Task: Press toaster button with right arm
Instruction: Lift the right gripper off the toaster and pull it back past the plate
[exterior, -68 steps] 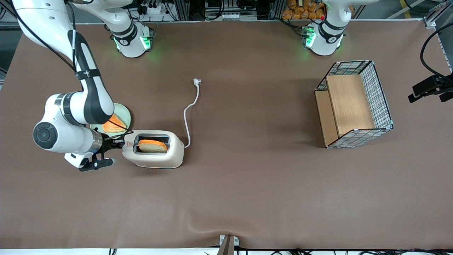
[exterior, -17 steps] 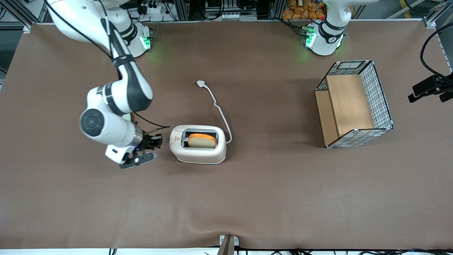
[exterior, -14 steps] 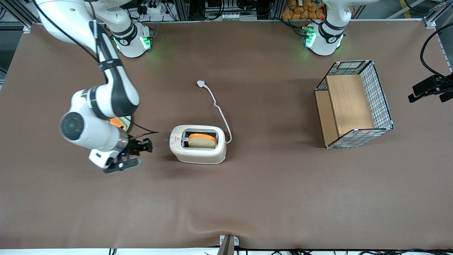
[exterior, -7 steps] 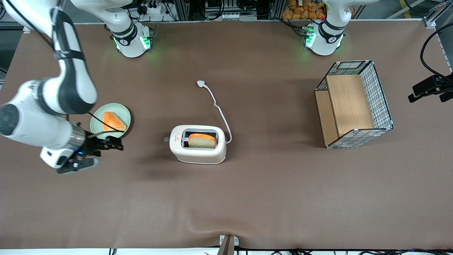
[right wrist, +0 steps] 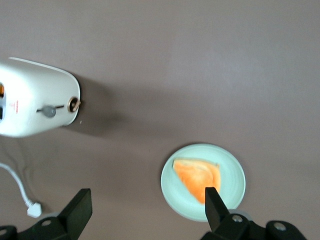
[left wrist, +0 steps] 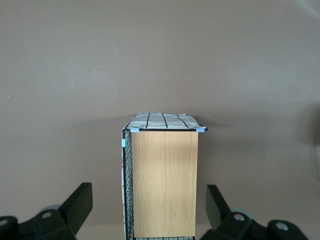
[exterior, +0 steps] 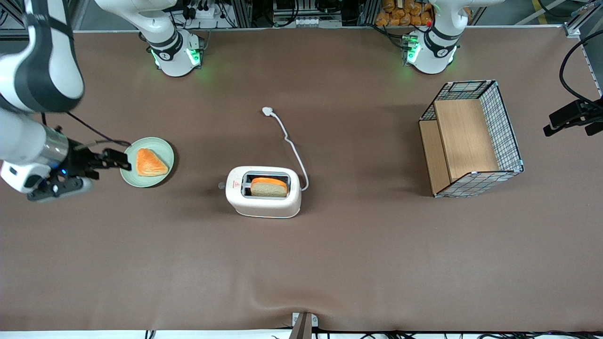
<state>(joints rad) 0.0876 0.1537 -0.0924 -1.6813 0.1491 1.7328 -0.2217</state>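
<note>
robot lab | bench-mounted arm bases (exterior: 175,54) w/ green LEDs — cable clutter (exterior: 301,12), alu framing

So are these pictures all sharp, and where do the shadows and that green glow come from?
Front view: sharp in the middle, where the toaster throws a soft shadow toward the working arm's end; the end effector by the green plate is slightly smeared; green lamps on the arm bases tint the table. Right wrist view: soft throughout, with a dark shadow beside the toaster.
</note>
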